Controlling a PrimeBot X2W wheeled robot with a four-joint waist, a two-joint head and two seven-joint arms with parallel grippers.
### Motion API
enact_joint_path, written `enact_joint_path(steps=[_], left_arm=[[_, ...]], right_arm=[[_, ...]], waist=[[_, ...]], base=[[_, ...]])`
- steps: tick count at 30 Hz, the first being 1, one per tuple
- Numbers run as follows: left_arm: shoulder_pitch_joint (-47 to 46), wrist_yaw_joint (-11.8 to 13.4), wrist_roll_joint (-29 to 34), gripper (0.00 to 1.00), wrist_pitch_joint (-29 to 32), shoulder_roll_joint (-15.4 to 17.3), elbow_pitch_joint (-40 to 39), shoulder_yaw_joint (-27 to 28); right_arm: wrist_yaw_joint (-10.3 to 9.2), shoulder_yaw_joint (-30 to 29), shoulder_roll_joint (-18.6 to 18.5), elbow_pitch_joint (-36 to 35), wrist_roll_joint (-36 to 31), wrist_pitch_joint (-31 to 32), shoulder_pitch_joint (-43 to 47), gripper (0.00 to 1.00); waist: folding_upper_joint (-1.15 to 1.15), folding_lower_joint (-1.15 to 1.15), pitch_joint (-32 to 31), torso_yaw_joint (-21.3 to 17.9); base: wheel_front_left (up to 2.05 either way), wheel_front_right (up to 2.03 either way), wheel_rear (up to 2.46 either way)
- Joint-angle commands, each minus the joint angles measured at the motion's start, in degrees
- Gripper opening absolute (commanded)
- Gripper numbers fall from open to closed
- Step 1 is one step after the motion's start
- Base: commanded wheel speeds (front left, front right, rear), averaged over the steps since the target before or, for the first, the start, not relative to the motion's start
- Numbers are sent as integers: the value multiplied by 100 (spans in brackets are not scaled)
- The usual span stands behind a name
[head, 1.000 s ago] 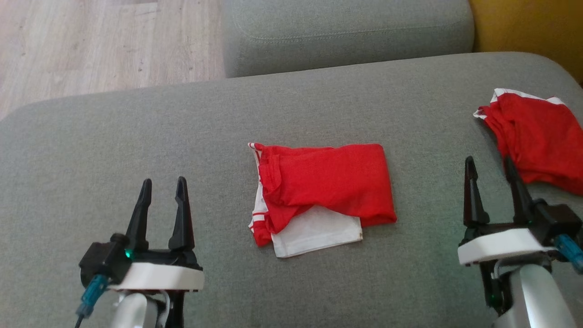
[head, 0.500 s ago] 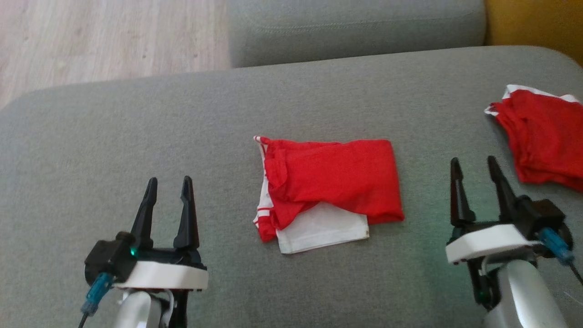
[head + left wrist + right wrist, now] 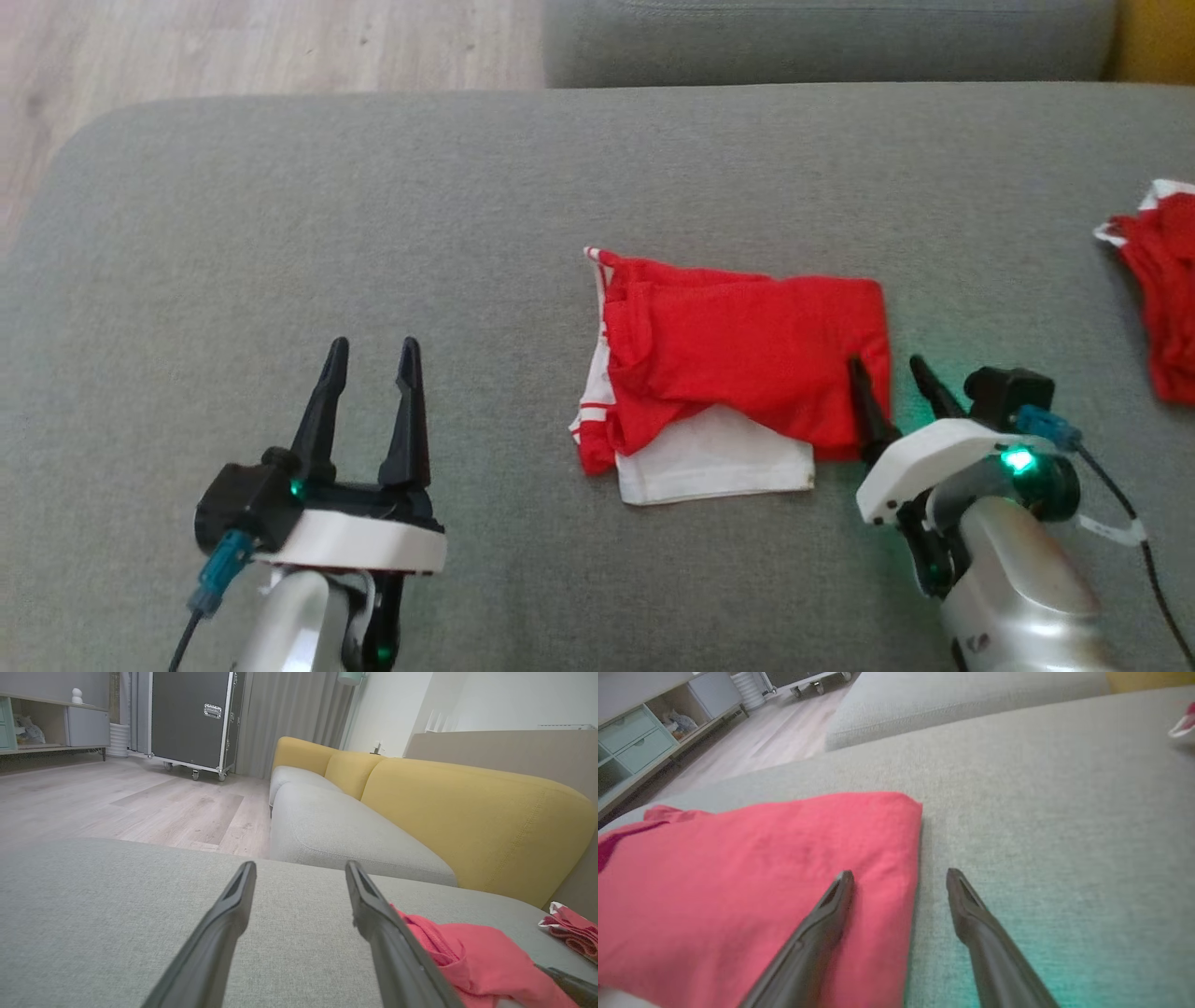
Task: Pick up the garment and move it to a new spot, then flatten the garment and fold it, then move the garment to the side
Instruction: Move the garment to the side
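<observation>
A folded red and white garment (image 3: 747,355) lies flat in the middle of the grey sofa cushion (image 3: 280,233). My right gripper (image 3: 885,364) is open at the garment's right edge. In the right wrist view the right gripper (image 3: 900,872) straddles that edge, its left finger over the red garment (image 3: 761,868) and its right finger over bare cushion. My left gripper (image 3: 372,343) stands open over bare cushion, well left of the garment and holding nothing. The left wrist view has the left gripper (image 3: 300,865) open, with the garment (image 3: 472,961) at lower right.
A second red and white garment (image 3: 1162,289) lies at the cushion's right edge. Another grey seat cushion (image 3: 822,37) sits beyond, with a yellow backrest (image 3: 467,812) to the right. Wood floor (image 3: 233,47) lies past the cushion's far left edge.
The head camera has shifted, sliding the scene right and up. My right gripper has moved left, up to the garment's right edge. The left gripper has kept its place.
</observation>
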Motion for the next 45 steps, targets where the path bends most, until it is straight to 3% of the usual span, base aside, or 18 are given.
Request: enact_joint_path(steps=[1, 9, 10, 11, 19, 26, 32, 37, 43, 45], left_arm=[[-270, 20, -12, 100, -46, 20, -158, 115], [-319, 46, -23, 100, -46, 20, -165, 112], [-324, 49, -20, 100, -46, 20, -169, 118], [-328, 52, -18, 100, -46, 20, -172, 127], [-302, 60, 67, 100, -46, 20, -190, 203], [-188, 62, 44, 100, -46, 20, -292, 154], [-168, 119, -34, 100, -46, 20, -444, -60], [-311, 173, -35, 100, -46, 20, -564, -182], [-690, 139, 111, 100, -46, 20, -582, -260], [-750, 129, 129, 100, -46, 20, -579, -262]], right_arm=[[19, 180, -4, 33, 111, 26, -243, 100], [19, 724, -4, 1083, 125, 150, -629, 100], [19, 772, -4, 1154, 117, 124, -665, 54], [19, 817, -4, 1214, 101, 81, -698, 0], [19, 693, -4, 1356, -588, -500, -971, 0], [19, 590, -120, 755, -1422, -588, -899, 0], [19, 1290, -882, 216, -1453, -431, -857, 0], [19, 1667, -1795, -207, -1115, -158, -1154, 0], [19, 1458, -2819, -494, -752, 134, -1662, 0], [19, 1354, -2945, -479, -728, 151, -1729, 0]], waist=[[0, -1, 50, 97], [0, -1, 129, 253], [0, -1, 132, 255], [0, -1, 133, 251], [0, -1, -15, 22], [0, -1, -282, -356], [0, -1, -326, -729], [0, -1, -56, -959], [0, -1, 527, -1118], [0, -1, 610, -1126]], base=[[0, 0, 0], [0, 0, 0], [0, 0, 0], [0, 0, 0], [0, 0, 0], [0, 0, 0], [0, 0, 0], [0, 0, 0], [0, 0, 0], [0, 0, 0]])
